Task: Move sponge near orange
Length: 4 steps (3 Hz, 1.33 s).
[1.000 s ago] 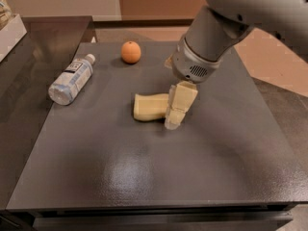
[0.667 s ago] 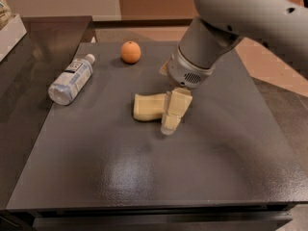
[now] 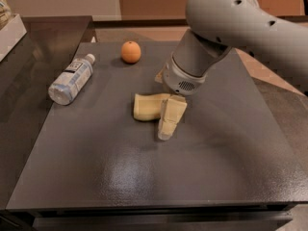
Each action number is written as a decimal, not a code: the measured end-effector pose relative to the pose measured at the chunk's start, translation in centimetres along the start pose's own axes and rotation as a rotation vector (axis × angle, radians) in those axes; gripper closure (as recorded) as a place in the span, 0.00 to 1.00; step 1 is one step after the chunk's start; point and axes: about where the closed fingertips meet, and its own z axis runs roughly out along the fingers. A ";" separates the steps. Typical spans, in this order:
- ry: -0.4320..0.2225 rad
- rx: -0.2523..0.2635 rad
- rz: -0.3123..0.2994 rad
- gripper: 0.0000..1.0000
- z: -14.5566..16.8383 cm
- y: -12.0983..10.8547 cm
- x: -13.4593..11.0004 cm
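The sponge (image 3: 146, 107) lies flat on the dark table (image 3: 144, 186), a little above the middle of the view. The gripper (image 3: 169, 120) is right at its end: the pale blocky tip covers the sponge's edge on the arm's side and reaches down to the tabletop, slanting toward the near edge. It sits against the sponge, but it has not closed on it yet.

Straight above the gripper is the round grey wrist (image 3: 185, 76), and from there the big grey arm (image 3: 236, 18) sweeps up and away to the upper corner of the view, shading the table behind the sponge.

The orange (image 3: 130, 51) sits beyond the gripper, toward the far edge of the table and a touch to the sponge's side. It is apart from the sponge, with dark tabletop between them.

The clear water bottle (image 3: 71, 78) lies on its side well off from the gripper, past the sponge's free end. Its white cap points toward the orange, and it lies aside from the line between sponge and orange.

Farther out on that side, a lower dark counter (image 3: 24, 95) runs alongside the table.
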 end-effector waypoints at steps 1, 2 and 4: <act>0.003 -0.019 -0.002 0.16 0.6 -0.2 0.0; 0.005 -0.031 0.001 0.39 0.8 -0.6 0.0; -0.023 0.001 0.015 0.86 -1.1 -2.6 -1.1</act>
